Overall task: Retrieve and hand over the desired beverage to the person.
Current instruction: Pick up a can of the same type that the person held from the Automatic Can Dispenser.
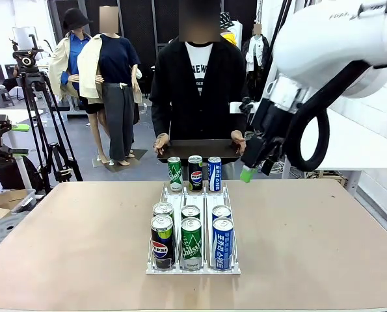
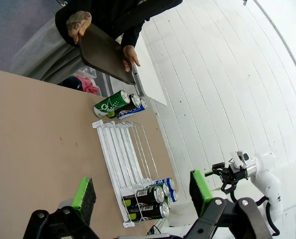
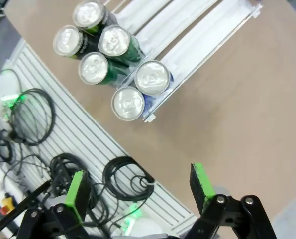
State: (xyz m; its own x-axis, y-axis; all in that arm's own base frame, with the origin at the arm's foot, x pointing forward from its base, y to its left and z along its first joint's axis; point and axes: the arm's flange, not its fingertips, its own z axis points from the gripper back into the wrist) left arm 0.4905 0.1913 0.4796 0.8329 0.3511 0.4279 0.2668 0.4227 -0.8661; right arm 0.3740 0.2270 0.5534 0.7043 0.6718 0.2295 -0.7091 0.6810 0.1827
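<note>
- The drinks stand in a white rack in the middle of the table, three lanes wide.
- At its near end are a black Pepsi can, a green can and a blue can, all upright. Three more cans stand close behind them.
- At the rack's other end the far cans stand side by side, green, Pepsi and blue, nearest the person.
- The person stands across the table in a black jacket over a white printed T-shirt. Both hands hold a dark tray by its ends, just behind the far cans.
- The right claw hangs in the air to the right of the far cans, above the table, with its green pads apart and nothing between them.
- Looking down through that claw, I see the six near cans from the top, and coiled cables on a ribbed metal platform past the table edge.
- The left claw is spread wide and empty, well above the table. It looks along the rack toward the person and the tray.
</note>
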